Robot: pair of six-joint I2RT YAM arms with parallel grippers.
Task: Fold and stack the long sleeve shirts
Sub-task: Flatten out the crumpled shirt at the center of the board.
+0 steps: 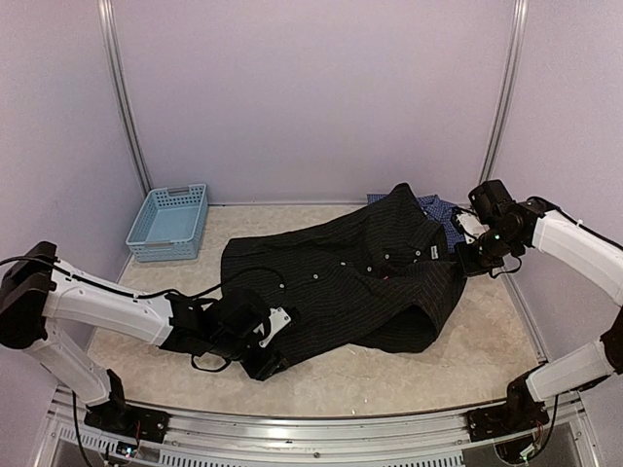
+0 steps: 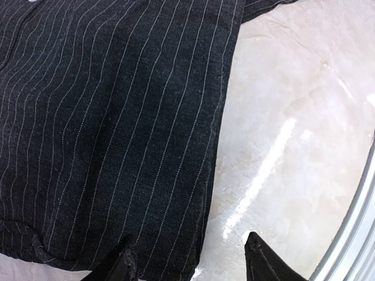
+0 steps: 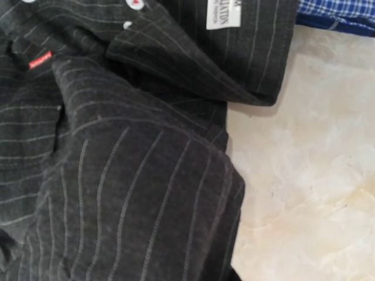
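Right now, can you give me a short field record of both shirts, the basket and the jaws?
black pinstriped cloth shirt: spread across the pale table, buttons up, collar to the right
blue checked cloth shirt: peeking out behind the black shirt's collar end
light blue plastic basket: far left, apart from both shirts
left arm: jaws apart, straddling the black shirt's near edge
right arm: jaws closed at the collar end; grip on cloth not visible
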